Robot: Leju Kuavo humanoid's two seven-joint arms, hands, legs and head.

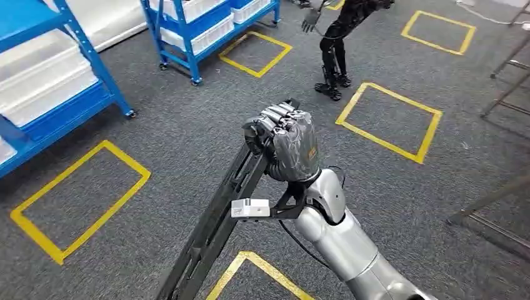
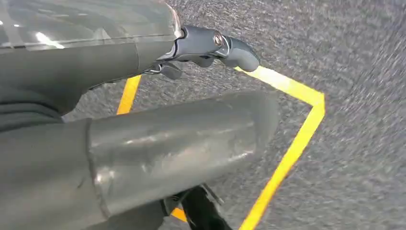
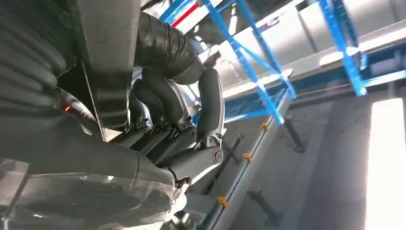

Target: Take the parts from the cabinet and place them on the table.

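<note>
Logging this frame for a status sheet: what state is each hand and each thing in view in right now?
right hand: raised, fingers closed around the long black part
long black part: held at its upper end, slanting down toward the floor
left hand: holds nothing, hanging above the grey carpet
blue shelf racks: standing on the carpet, white bins on their shelves

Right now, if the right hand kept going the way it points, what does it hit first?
The right hand, gripping a long black part, points up and away over bare carpet. Nothing stands close ahead; farther on that line is the ceiling, probably first, though depth is hard to judge.
</note>
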